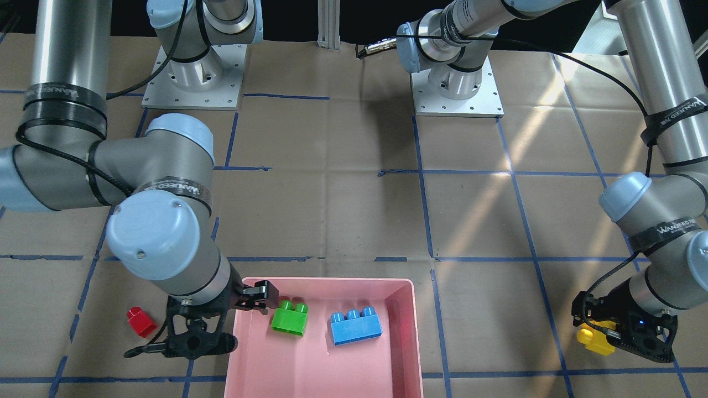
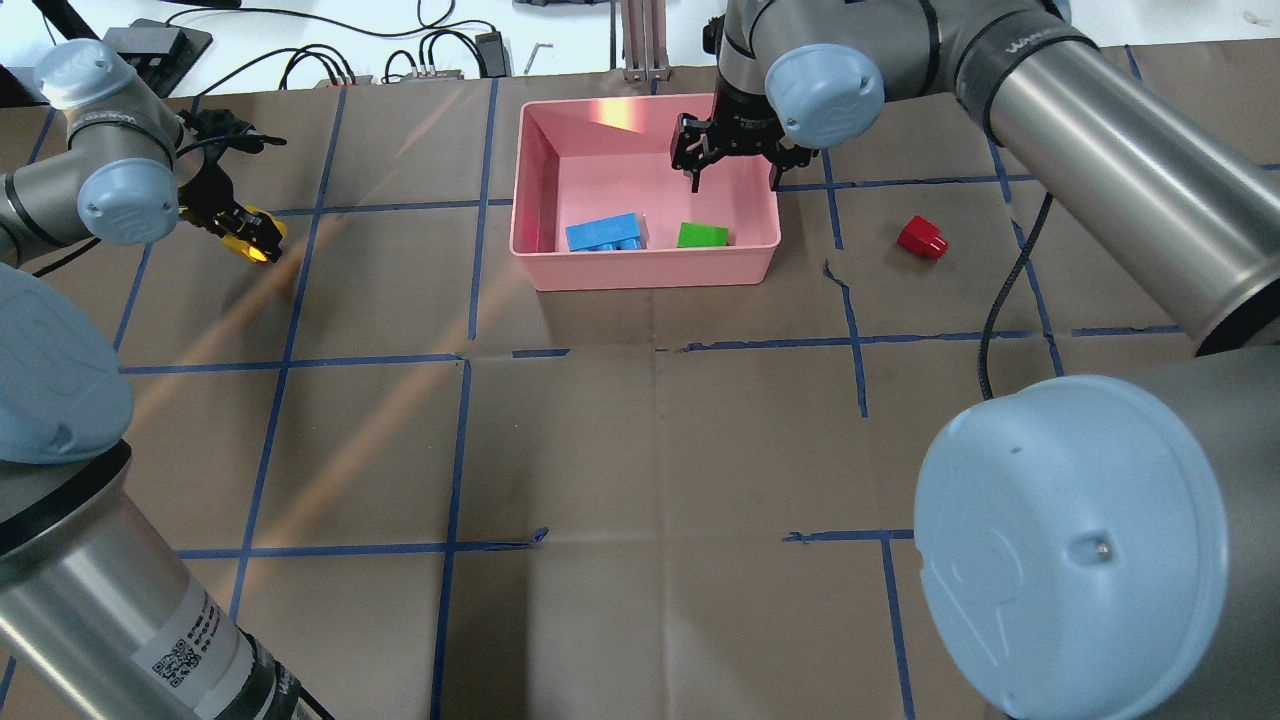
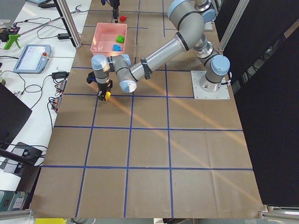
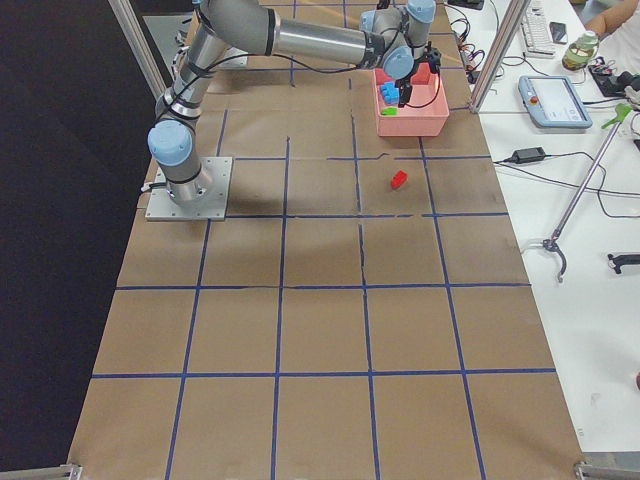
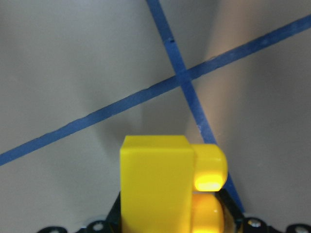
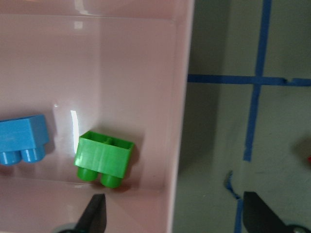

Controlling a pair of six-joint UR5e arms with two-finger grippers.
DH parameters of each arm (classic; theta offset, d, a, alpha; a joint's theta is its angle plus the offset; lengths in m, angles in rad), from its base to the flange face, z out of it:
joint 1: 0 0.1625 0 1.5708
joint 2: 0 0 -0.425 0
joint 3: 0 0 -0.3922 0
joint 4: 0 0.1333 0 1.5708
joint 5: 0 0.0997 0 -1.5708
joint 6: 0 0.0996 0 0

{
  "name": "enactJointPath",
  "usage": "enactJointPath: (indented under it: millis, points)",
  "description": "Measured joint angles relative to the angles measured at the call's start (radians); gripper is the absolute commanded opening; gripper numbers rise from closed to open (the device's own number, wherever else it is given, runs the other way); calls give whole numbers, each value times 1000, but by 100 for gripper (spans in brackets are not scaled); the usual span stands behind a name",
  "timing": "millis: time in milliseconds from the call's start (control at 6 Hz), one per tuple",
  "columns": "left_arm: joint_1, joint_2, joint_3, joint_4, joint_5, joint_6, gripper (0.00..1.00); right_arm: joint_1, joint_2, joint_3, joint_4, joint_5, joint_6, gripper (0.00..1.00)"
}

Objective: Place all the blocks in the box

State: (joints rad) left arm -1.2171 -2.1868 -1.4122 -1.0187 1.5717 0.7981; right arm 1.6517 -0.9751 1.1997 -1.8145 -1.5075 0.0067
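The pink box [image 2: 640, 265] stands at the table's far middle. The green block [image 2: 702, 235] and the blue block [image 2: 603, 232] lie inside it, also shown in the right wrist view as green [image 6: 104, 158] and blue [image 6: 22, 138]. My right gripper [image 2: 733, 165] is open and empty, and hangs astride the box's right wall [image 6: 180, 121]. The red block [image 2: 922, 237] lies on the table right of the box. My left gripper [image 2: 250, 235] is shut on the yellow block [image 5: 160, 184] far left of the box, low over the table.
The table is covered in brown paper with a blue tape grid [image 2: 470, 360]. Cables and small devices [image 2: 330, 65] lie beyond the table's far edge. The two arm bases [image 1: 193, 77] stand at the robot's side.
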Motion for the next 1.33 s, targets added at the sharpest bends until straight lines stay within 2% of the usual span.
enactJointPath:
  millis: [167,667,833,1167,1333]
  points:
    - [-68,38,10,-21,-2,8,19,-66,-11,1,16,-2,-147,99]
    - [-382,96,16,-50,-2,16,20,-253,-26,42,9,0,-702,99]
    - [-463,89,10,-47,-5,24,23,-274,-35,74,-14,1,-825,99]
    - [-567,39,10,-31,-28,59,38,-281,-42,186,-132,5,-903,99]
    - [-595,13,14,-19,-33,74,91,-281,-40,260,-228,5,-917,99]
